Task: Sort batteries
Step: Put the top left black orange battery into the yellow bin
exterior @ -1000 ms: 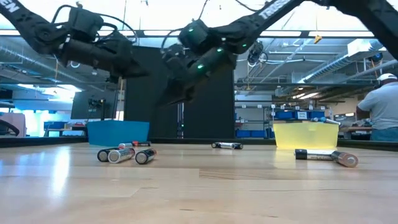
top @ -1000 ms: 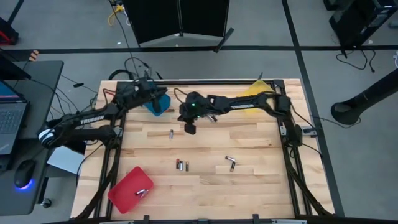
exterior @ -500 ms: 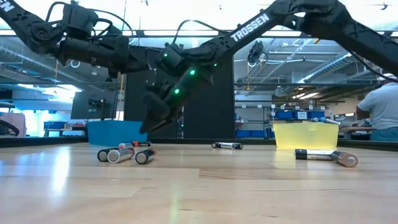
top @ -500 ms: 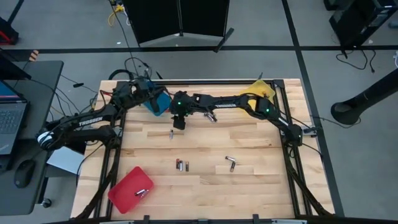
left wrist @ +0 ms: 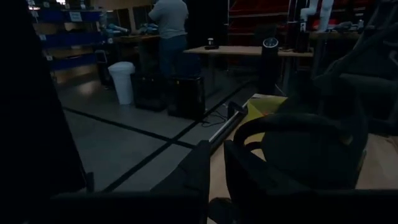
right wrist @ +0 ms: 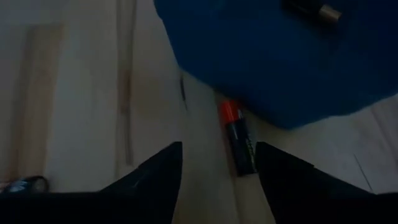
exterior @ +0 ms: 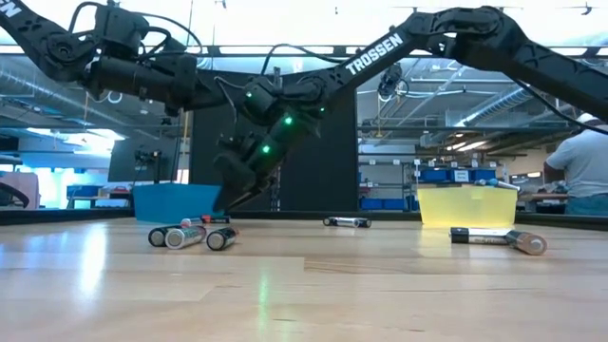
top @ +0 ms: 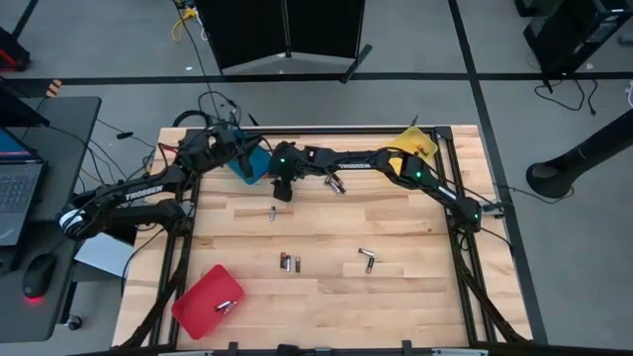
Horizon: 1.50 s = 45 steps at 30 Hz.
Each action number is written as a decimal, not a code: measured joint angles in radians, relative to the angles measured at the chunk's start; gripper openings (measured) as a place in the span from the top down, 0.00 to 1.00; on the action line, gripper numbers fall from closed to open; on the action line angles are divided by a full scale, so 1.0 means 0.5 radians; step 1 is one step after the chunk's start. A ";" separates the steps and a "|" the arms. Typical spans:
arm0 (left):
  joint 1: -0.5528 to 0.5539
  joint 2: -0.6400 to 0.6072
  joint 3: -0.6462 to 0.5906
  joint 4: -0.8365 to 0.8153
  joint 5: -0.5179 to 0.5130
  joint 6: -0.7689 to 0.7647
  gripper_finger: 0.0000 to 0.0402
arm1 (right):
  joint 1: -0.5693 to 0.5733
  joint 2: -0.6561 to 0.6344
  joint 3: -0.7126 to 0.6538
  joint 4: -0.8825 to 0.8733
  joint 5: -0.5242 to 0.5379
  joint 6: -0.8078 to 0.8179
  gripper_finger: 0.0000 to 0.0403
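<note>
A dark battery point(right wrist: 237, 147) with an orange end lies on the wood against the blue tray point(right wrist: 292, 62), which holds another battery point(right wrist: 311, 7). My right gripper point(right wrist: 217, 186) hangs open just above the table, slanting down, with the orange-ended battery ahead of its fingers and untouched. My left gripper point(top: 244, 150) hovers level over the blue tray point(top: 253, 166), fingers close together; darkness hides whether anything sits between them. More batteries lie singly point(top: 272, 212) and in pairs point(top: 289, 263) point(top: 367, 259) point(top: 336, 185) on the table.
A yellow tray point(top: 411, 146) stands at the far right and a red tray point(top: 203, 297) with a battery point(top: 225, 306) at the near left. My right arm point(top: 366, 163) stretches across the far side of the table. A person point(exterior: 581, 171) stands in the room beyond.
My right gripper has gone toward the table's left edge and down, from mid-air near the table's middle to just above the wood beside the blue tray, tipping more steeply downward. The batteries have stayed where they were.
</note>
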<state>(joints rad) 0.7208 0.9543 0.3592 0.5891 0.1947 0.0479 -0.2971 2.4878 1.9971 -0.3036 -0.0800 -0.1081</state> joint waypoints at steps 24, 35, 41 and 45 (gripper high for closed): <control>-0.004 0.002 0.000 -0.004 0.011 0.008 0.86 | -0.055 -0.004 0.067 -0.062 -0.050 0.479 0.50; -0.003 0.002 0.000 0.045 0.000 0.041 0.86 | -0.050 -0.004 0.067 -0.058 0.014 0.480 0.54; -0.003 0.000 0.000 0.121 -0.003 0.051 0.86 | -0.048 -0.004 0.066 -0.067 0.016 0.473 0.58; -0.001 -0.002 0.000 0.162 -0.004 0.009 0.88 | -0.044 -0.004 0.066 -0.070 0.016 0.457 0.61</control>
<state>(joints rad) 0.7205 0.9535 0.3592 0.6699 0.1928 0.0526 -0.3191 2.4859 2.0300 -0.3389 -0.0719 0.1201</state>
